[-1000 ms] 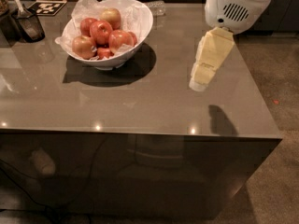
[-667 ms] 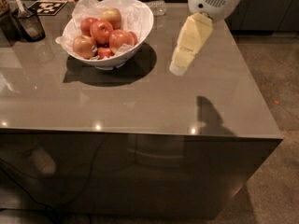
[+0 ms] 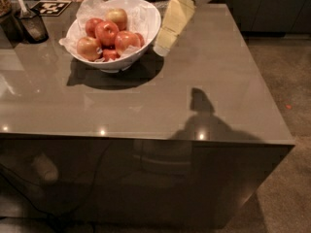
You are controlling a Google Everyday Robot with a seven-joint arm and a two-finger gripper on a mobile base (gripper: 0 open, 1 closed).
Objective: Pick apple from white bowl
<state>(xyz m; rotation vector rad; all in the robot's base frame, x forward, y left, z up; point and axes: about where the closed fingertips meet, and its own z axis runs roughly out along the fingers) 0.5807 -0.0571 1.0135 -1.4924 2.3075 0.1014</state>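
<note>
The white bowl (image 3: 146,35) stands on the grey table at the back left, lined with crinkled white paper. It holds several apples. A deep red apple (image 3: 107,32) lies in the middle, another red one (image 3: 126,41) to its right, and a paler blushed one (image 3: 117,17) at the back. My gripper (image 3: 164,46), with cream-coloured fingers, hangs from the white arm at the top and points down to the left. Its tip is just right of the bowl's rim, above the table, apart from the apples.
A dark cup with a utensil (image 3: 31,25) stands at the far left. A black-and-white marker tag (image 3: 51,8) lies at the back left. The table's right edge (image 3: 265,76) drops to a carpeted floor. The arm's shadow (image 3: 201,103) falls on the tabletop.
My gripper has moved left across the table toward the bowl. The view has not shifted, so the bowl looks the same size.
</note>
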